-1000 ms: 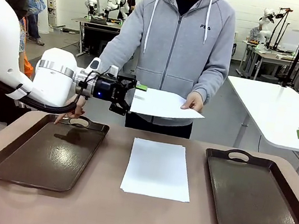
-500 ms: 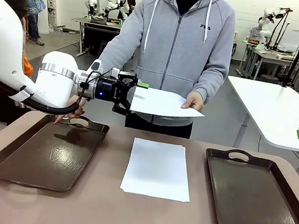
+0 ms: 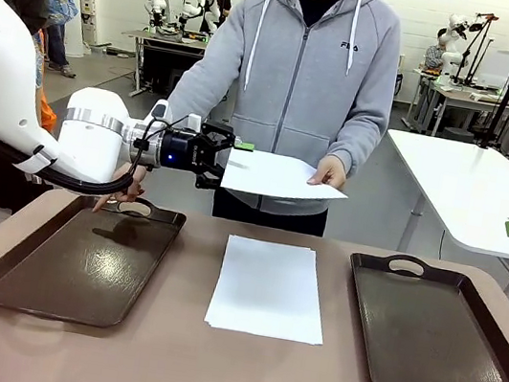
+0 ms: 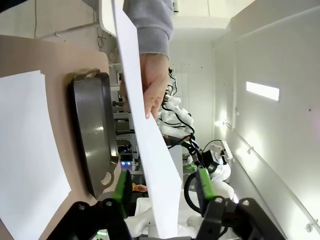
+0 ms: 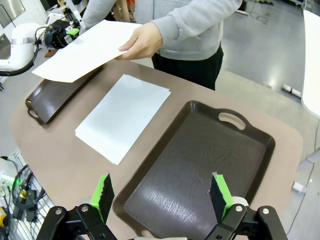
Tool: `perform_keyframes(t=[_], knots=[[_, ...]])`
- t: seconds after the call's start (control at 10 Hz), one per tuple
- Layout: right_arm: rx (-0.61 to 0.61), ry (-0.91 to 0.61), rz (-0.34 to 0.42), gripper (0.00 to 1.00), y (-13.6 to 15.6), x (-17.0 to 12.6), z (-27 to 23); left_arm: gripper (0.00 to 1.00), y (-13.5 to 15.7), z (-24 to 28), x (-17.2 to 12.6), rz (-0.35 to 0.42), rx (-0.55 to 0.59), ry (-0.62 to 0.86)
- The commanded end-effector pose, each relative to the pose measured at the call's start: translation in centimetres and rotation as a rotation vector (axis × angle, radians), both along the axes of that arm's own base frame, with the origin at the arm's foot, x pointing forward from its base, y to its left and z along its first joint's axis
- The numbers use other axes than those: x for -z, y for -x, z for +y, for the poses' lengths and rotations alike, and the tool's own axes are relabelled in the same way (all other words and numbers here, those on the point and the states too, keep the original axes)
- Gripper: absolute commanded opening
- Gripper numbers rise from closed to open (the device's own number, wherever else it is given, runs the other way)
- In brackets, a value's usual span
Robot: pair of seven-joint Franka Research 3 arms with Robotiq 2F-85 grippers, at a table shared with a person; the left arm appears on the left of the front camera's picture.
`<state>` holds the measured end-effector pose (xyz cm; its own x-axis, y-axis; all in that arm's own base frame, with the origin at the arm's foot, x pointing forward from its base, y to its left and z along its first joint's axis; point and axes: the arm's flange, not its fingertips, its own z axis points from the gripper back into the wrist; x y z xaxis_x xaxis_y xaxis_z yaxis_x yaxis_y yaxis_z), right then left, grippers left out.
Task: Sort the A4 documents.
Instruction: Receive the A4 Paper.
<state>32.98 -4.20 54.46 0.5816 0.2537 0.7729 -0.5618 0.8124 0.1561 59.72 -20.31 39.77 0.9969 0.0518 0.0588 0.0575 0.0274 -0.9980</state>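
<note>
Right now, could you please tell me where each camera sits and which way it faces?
Front: fixed between the arms, facing the person across the table; the left pincer shows.
Left wrist: rolled sideways, looking along its fingers at the held sheet and the person's hand.
Right wrist: raised, looking down past the open right pincer at the right tray.
Shared: all see the paper stack.

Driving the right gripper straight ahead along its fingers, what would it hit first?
Most likely the bare floor of the brown tray, framed by the open right gripper; depth is unclear.
</note>
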Motion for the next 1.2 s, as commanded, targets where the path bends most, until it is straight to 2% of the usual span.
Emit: perform_keyframes(t=[0.0, 0.5, 1.1], knots=[[-0.015, -0.013, -0.001, 1.0, -0.22, 0.29, -0.02, 0.49, -0.05, -0.18, 0.42, 0.019, 0.011, 0.02], [-0.015, -0.013, -0.001, 1.0, -0.22, 0.29, -0.02, 0.0, -0.04, -0.2, 0.21, 0.024, 0.001, 0.006], [-0.015, -0.013, -0.001, 1.0, -0.22, 0.29, -0.02, 0.0, -0.21, -0.4, 0.07, 0.026, 0.035, -0.019]])
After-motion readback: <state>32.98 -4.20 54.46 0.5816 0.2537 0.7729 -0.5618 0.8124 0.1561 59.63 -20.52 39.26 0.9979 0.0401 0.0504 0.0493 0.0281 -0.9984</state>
